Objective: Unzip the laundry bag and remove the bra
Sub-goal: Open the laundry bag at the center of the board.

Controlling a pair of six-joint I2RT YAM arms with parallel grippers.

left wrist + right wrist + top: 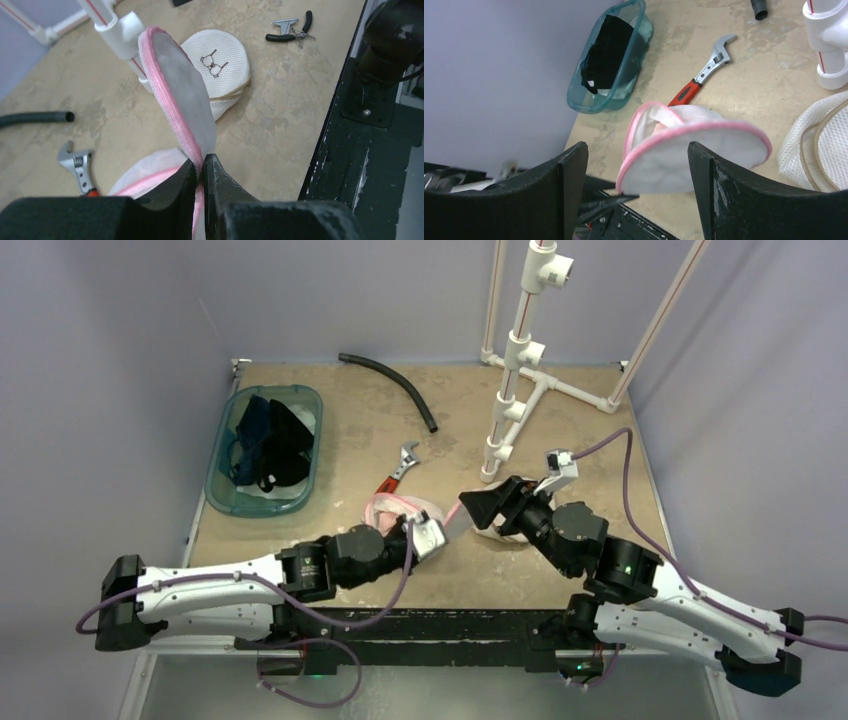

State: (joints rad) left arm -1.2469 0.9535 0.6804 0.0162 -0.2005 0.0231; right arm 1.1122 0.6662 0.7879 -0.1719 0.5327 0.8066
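Well above the table [350, 410], left gripper [201, 162] pinches laundry bag [187, 95] rim; right gripper [638, 150] gapes empty.

- A robot lab test cell: plain lavender walls [100, 340] box in a worn tan tabletop [330, 410].
- A left arm [230, 585] and a right arm [650, 590] are bolted at the near edge, trailing purple cables.
- A white PVC pipe frame [520, 350] stands far right.
- Mixed props lie about: adjustable wrench [400, 468], black hose [395, 385], pliers [292, 31], teal bin [222, 475].

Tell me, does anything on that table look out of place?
Yes: an adjustable wrench, pliers and a black hose lie among the laundry things, odd company for washing. The pink-rimmed bag flap stands on edge, pinched by the left gripper.
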